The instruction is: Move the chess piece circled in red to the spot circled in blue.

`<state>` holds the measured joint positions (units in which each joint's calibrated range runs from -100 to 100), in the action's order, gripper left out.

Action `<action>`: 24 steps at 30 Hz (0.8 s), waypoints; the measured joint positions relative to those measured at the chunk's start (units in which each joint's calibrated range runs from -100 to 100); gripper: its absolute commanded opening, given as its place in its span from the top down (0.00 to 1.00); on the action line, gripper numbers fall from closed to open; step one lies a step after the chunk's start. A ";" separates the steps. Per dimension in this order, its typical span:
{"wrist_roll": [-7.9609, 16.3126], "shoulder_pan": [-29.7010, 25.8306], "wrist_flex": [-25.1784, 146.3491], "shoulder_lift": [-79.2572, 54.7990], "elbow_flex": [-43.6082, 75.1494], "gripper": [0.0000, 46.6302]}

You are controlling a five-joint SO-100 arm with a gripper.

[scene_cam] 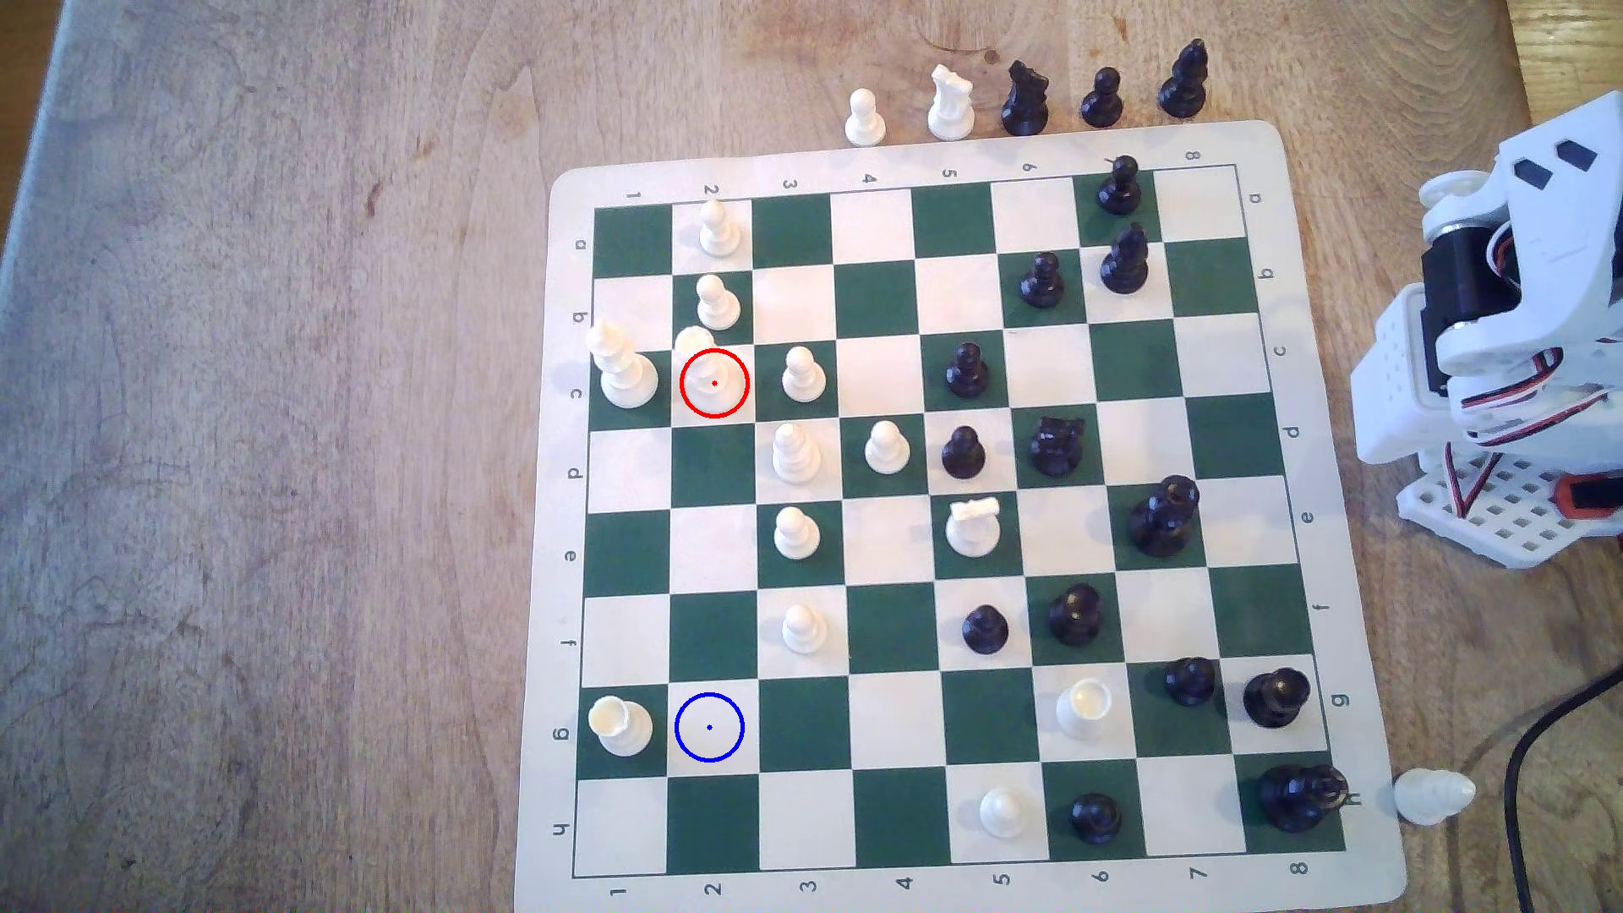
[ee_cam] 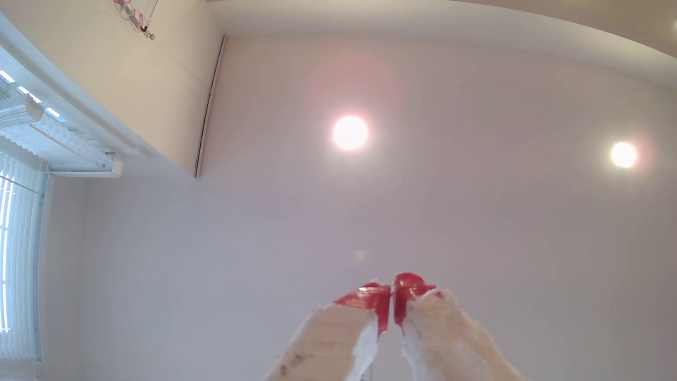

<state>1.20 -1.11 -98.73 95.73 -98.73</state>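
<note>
1. well, from my remote seat i saw the chess piece circled in red (scene_cam: 708,373) standing upright on a cream square in column 2, row c of the green-and-cream board (scene_cam: 913,158), in the exterior view's left half.
2. it sat between a taller white piece (scene_cam: 622,369) just beside it on the exterior view's left and a white pawn (scene_cam: 802,376) one square to that view's right; another white pawn (scene_cam: 716,303) stood on the square just behind it, farther up the picture.
3. the spot circled in blue (scene_cam: 710,727) lay in the same column, row g, bare of any piece, with a white rook (scene_cam: 620,726) on the neighbouring square at the exterior view's left.
4. piece and spot were well apart, with three squares of column 2 between them holding nothing.
5. the arm (scene_cam: 1493,334) was folded up off the board at the exterior view's right edge, well away from both marks.
6. in the wrist view the gripper (ee_cam: 391,300) pointed up at a ceiling with two lamps, the nearer one (ee_cam: 350,133) glaring brightly.
7. its red-tipped fingers (ee_cam: 366,298) were pressed together, only a thin seam between them, and nothing was held there.
8. a few captured pieces stood on the wooden table (scene_cam: 263,439) beyond the board's far edge.
</note>
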 measured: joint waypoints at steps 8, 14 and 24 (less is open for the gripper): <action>0.00 0.81 10.12 0.00 0.00 1.00; 0.00 4.06 41.43 -0.08 6.51 1.00; 0.00 12.98 96.89 0.00 24.85 1.00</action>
<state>1.20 11.87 -1.83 95.73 -73.88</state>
